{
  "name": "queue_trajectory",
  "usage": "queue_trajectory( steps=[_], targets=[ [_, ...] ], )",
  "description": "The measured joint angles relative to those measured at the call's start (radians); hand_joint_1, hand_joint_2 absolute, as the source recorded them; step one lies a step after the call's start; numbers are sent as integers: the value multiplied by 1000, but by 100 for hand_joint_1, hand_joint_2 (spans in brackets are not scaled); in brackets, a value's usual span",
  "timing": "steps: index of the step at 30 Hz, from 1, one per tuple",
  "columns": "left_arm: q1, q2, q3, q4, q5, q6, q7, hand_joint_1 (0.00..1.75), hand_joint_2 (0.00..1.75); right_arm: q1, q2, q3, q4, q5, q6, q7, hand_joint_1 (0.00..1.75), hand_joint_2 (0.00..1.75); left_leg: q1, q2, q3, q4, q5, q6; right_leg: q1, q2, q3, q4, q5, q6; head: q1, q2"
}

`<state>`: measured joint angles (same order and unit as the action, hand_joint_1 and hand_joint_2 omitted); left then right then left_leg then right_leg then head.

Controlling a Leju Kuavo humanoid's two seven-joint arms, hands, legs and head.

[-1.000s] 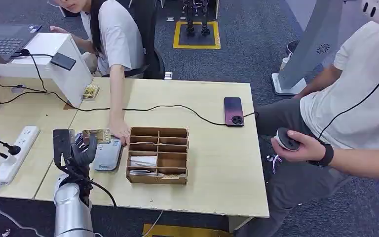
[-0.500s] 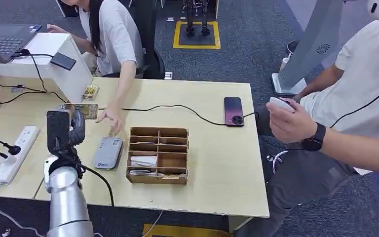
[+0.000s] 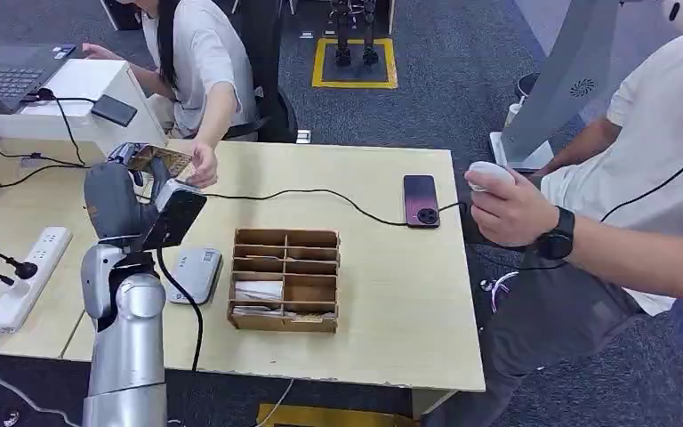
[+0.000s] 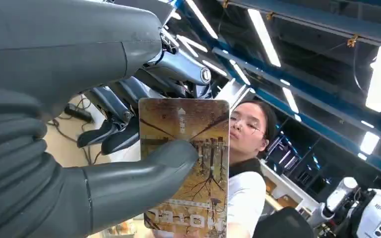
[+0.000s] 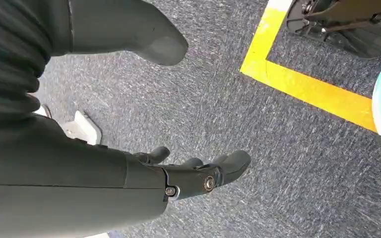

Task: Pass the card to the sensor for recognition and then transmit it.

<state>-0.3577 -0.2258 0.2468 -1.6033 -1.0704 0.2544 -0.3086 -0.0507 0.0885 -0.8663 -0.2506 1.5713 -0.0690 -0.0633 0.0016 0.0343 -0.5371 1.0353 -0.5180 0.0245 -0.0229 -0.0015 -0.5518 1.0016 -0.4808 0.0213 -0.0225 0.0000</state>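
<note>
Holding card (image 3: 160, 159) high over far-left counter (image 3: 391, 294), left hand (image 3: 129, 191) offers it toward seated person's hand (image 3: 203, 166), which meets card's far edge; you look mid-handover, sensor step likely done. Reader (image 3: 193, 274) lies flat on counter, just left of wooden organizer (image 3: 285, 279), well below card. Left thumb (image 4: 144, 168) presses card face (image 4: 188, 168), fingers (image 4: 114, 136) behind: card pinched. Right hand (image 5: 198, 173) hangs over floor, fingers loosely apart, grasping nothing.

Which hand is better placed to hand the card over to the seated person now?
Left. The left hand already holds the card, raised right by the person's hand. The right hand hangs over the floor, holding nothing.
</note>
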Motion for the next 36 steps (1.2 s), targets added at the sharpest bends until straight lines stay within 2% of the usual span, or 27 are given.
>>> queue_trajectory(
  steps=[3, 4, 9, 13, 20, 24, 27, 28, 31, 36],
  targets=[
    [-6, 13, -12, 0, -35, 2, 13, 175, 175, 0, -1, 3, 0, 0, 0, -2, 0, 175, 0, 0, 0, 0, 0, 0, 0, 0, 0, 0, 0, 0, 0, 0],
    [-8, 18, -17, 2, -49, 2, 18, 0, 175, 0, -2, 5, 0, 0, 0, -3, 0, 175, 0, 0, 0, 0, 0, 0, 0, 0, 0, 0, 0, 0, 0, 0],
    [-16, 39, -23, 24, -80, 2, 55, 0, 175, 0, -5, 10, 2, 0, -1, -15, 0, 175, 0, 0, 0, 0, 0, 0, 0, 0, 0, 0, 0, 0, 0, 0],
    [-16, 40, -23, 36, -62, -12, 95, 0, 175, 0, -6, 10, 2, -1, -2, -15, 0, 175, 0, 0, 0, 0, 0, 0, 0, 0, 0, 0, 0, 0, 0, 0],
    [-16, 30, -23, 33, -66, -6, 111, 0, 175, 1, -10, 10, 4, 0, 3, 5, 0, 175, 0, 0, 0, 0, 0, 0, 0, 0, 0, 0, 0, 0, 0, 0],
    [-1, 31, -26, 6, -16, -45, 61, 0, 175, 2, -11, 8, 4, -1, -1, 1, 0, 175, 0, 0, 0, 0, 0, 0, 0, 0, 0, 0, 0, 0, 0, 0],
    [40, 32, -46, -29, 87, -154, 27, 0, 175, 3, -11, -3, 4, -19, -8, 2, 0, 175, 0, 0, 0, 0, 0, 0, 0, 0, 0, 0, 0, 0, 0, 0],
    [60, 32, -58, -41, 100, -164, 17, 0, 175, 4, -11, -8, 4, -19, -10, 3, 0, 175, 0, 0, 0, 0, 0, 0, 0, 0, 0, 0, 0, 0, 0, 0],
    [144, 52, -126, -89, 114, -169, -14, 0, 175, 9, -11, -25, 5, -22, -12, 16, 0, 175, 0, 0, -1, 0, 0, 0, 0, 0, 0, 0, 0, 0, 0, 0],
    [297, 136, -254, -186, 143, -148, -42, 0, 175, 19, -11, -60, 5, -32, -14, 37, 0, 175, 0, 0, -1, 0, -1, 0, 0, 0, -1, 0, -1, 0, 0, 0]
  ],
)
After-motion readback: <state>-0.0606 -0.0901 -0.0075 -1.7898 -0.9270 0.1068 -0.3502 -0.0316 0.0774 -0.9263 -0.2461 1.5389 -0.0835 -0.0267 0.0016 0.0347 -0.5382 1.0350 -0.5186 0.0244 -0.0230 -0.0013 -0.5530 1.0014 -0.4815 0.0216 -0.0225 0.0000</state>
